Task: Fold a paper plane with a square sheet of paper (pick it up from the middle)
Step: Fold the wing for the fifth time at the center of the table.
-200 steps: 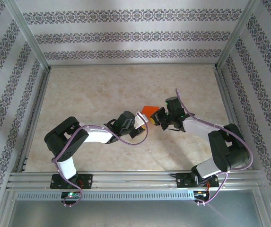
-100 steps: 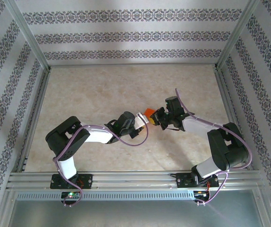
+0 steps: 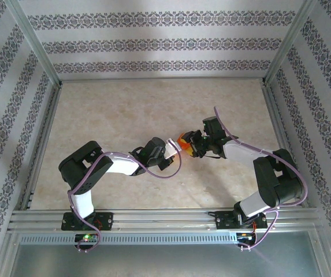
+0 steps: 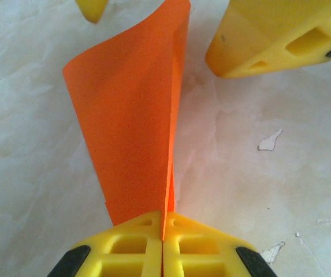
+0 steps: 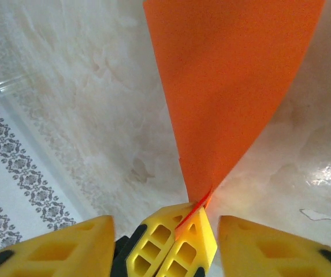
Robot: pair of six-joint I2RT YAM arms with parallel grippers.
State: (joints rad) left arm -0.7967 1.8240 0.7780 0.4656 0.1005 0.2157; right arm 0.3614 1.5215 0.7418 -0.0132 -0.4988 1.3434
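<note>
Left gripper (image 4: 163,224): near the middle of the table (image 3: 125,104), jaws pressed shut on the sheet's near edge.
Sheet (image 4: 130,115): orange, bent double, standing on edge and fanning out from the left fingers toward the right arm; apparently held just off the table.
Right gripper (image 5: 165,222): just right of centre, jaws parted, gripping nothing, one yellow finger (image 5: 49,251) on either side of that pinch.
</note>
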